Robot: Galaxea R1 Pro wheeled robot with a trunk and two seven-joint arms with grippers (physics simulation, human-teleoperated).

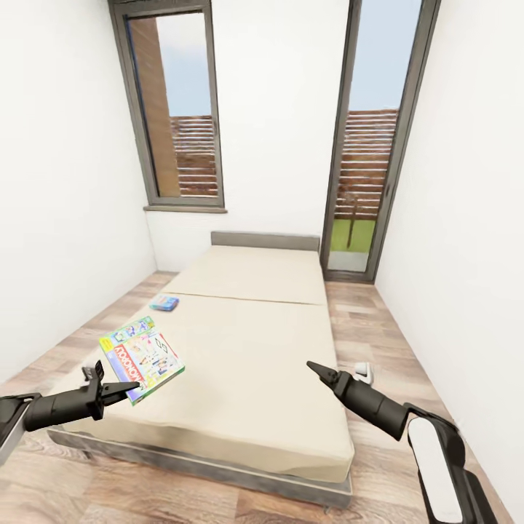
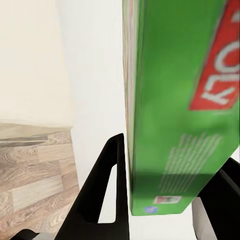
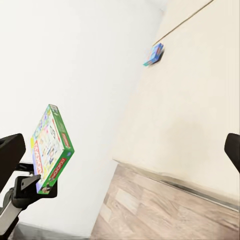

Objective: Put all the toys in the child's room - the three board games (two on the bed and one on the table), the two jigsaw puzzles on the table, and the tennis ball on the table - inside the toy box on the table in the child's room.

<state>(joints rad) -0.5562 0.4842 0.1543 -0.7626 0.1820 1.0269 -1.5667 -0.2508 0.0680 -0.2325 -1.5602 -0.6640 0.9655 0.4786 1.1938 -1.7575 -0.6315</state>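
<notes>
The left gripper (image 1: 129, 394) pinches the near edge of the flat green Monopoly board-game box (image 1: 143, 357) between widely parted fingers, its long axis running away from them over the beige mattress (image 1: 247, 364).

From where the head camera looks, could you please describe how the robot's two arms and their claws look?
Both arms are matte black and tapering. The left claw has thin, black, wedge-shaped fingers. The right arm carries a glossy white cover panel near the elbow and narrows to a pointed black right claw. No cables or markings show.
</notes>
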